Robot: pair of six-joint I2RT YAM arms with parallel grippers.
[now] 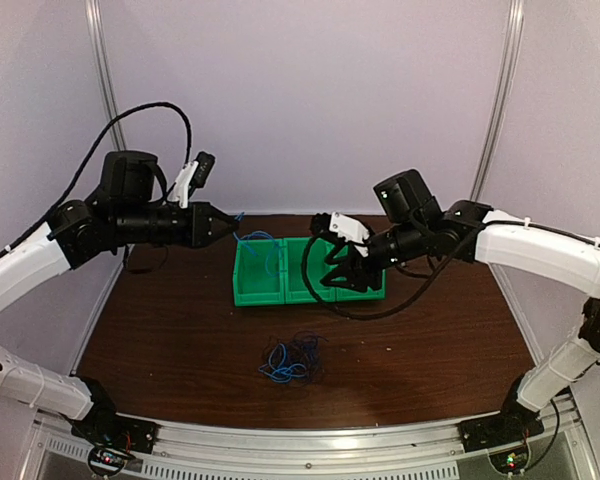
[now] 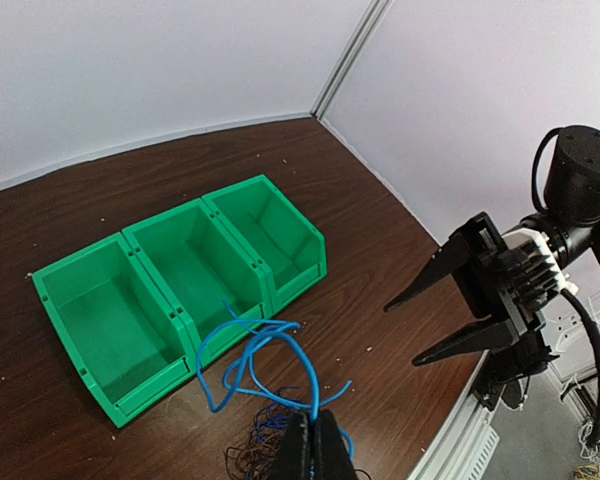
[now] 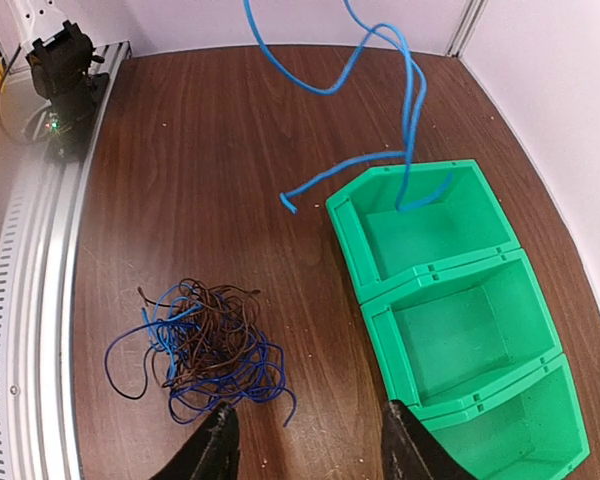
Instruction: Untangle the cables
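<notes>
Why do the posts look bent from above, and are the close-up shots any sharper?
Top external view: a wide lens bows the posts and leaves the cable tangle a soft smudge. Left wrist view: green bins crisp, the left gripper blurred at the frame's bottom. Right wrist view: even light, the blue cable sharp, the right gripper dark and soft.

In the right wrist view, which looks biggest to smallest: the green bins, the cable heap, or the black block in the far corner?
1. Green bins
2. Cable heap
3. Black block, though it sits farther from the camera, so its true size is unsure.
</notes>
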